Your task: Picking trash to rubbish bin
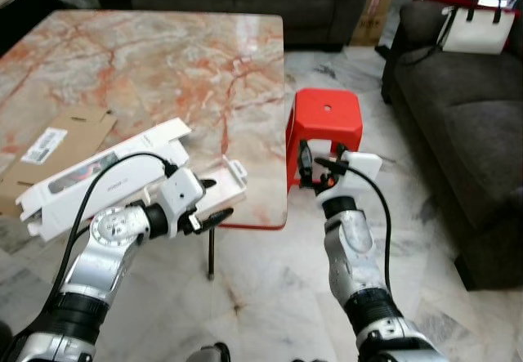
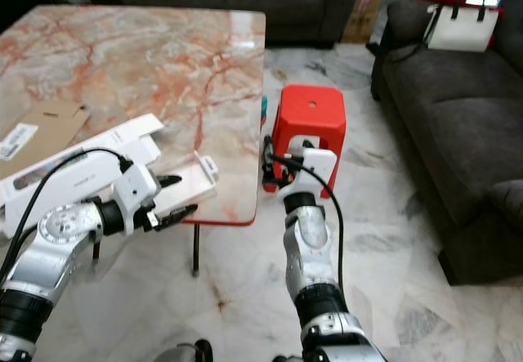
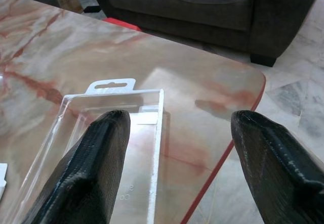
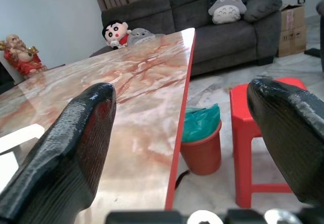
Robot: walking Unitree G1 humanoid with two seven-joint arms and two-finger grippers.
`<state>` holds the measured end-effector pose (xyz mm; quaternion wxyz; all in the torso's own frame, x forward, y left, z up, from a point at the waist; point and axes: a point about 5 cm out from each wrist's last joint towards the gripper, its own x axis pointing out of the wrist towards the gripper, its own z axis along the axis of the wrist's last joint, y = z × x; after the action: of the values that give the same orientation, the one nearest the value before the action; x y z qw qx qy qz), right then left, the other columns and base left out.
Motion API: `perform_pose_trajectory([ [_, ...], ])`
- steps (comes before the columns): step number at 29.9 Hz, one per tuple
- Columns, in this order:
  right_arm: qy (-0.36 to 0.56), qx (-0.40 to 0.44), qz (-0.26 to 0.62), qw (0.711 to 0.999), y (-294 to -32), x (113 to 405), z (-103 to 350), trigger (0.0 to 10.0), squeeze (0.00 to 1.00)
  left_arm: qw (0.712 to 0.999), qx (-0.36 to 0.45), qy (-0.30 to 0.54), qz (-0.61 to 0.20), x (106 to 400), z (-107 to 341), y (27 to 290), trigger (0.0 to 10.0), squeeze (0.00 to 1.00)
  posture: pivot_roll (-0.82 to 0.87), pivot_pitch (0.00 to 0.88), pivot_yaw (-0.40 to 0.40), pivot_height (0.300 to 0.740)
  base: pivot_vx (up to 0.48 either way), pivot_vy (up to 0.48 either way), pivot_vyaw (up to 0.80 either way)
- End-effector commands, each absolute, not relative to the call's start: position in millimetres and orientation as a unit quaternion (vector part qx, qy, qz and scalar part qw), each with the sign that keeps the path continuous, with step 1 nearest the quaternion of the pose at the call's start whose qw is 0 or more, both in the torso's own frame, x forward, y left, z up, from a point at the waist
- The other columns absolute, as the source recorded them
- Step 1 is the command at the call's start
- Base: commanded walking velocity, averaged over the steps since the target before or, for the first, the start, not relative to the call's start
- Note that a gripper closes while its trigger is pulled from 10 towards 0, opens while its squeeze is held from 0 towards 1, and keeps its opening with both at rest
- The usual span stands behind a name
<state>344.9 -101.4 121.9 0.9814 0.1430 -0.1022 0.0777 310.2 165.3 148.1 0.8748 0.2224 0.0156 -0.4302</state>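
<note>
A living room with grey sofas and a pale marble floor holds a marble-topped desk (image 1: 163, 60) with a red edge. At its left lies a flat cardboard sheet (image 1: 57, 145), then a white box (image 1: 106, 174), then a clear tray (image 3: 101, 133) at the near corner. The tray is the nearest trash: thin transparent plastic with a hang tab, probably very light, springy and slick, so a hard pinch could buckle it or make it skid on the polished top. Its raised rim along the near side, close to the desk edge, looks the best place to take hold. The left gripper (image 1: 208, 207) hovers just off that corner with fingers spread, the tray between and beyond them in the left wrist view. Right of the desk stands a red stool (image 1: 325, 125). The right gripper (image 1: 315, 162) is raised before the stool, spread and holding nothing. A red bin (image 4: 201, 143) with a green liner sits beside the stool, under the desk edge.
</note>
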Motion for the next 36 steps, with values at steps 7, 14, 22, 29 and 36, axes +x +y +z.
perform_pose_trajectory([
  [7, -0.097, 0.143, 0.076, 0.982, -102, 345, 120, 10.0, 0.0, 0.883, 0.264, 0.025, -0.387, 318, 144, 164, 10.0, 0.0, 0.18, 0.146, -0.013, 0.74, 0.0, 0.0, 0.0],
  [14, -0.095, 0.144, 0.076, 0.982, -102, 345, 120, 10.0, 0.0, 0.898, 0.255, 0.022, -0.358, 325, 144, 165, 10.0, 0.0, 0.18, 0.149, -0.015, 0.74, 0.0, 0.0, 0.0],
  [22, -0.095, 0.144, 0.078, 0.982, -101, 345, 121, 10.0, 0.0, 0.904, 0.237, 0.038, -0.354, 328, 134, 162, 10.0, 0.0, 0.17, 0.158, -0.019, 0.74, 0.0, 0.0, 0.0],
  [29, -0.098, 0.142, 0.073, 0.982, -105, 346, 122, 10.0, 0.0, 0.905, 0.247, 0.06, -0.341, 328, 123, 163, 10.0, 0.0, 0.17, 0.16, -0.019, 0.74, 0.0, 0.0, 0.0],
  [36, -0.099, 0.142, 0.075, 0.982, -104, 346, 122, 10.0, 0.0, 0.907, 0.242, 0.07, -0.338, 328, 119, 165, 0.0, 0.0, 0.17, 0.162, -0.022, 0.74, 0.0, 0.0, 0.0],
])
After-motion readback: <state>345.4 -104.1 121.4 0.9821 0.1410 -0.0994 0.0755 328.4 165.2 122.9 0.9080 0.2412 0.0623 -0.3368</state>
